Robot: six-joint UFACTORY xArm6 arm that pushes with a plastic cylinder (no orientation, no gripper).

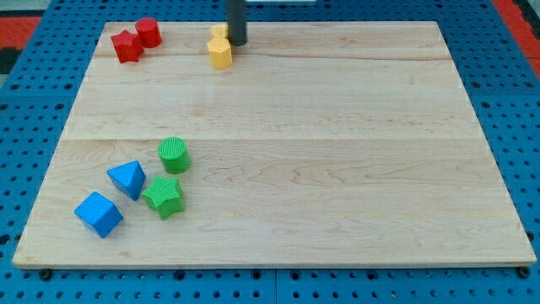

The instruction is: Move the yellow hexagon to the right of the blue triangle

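My tip point(238, 44) touches the yellow hexagonal block point(220, 52) at the wooden desk's point(337, 169) top edge, positioned to push toward the blue triangular block point(127, 179). No pincer fitted.
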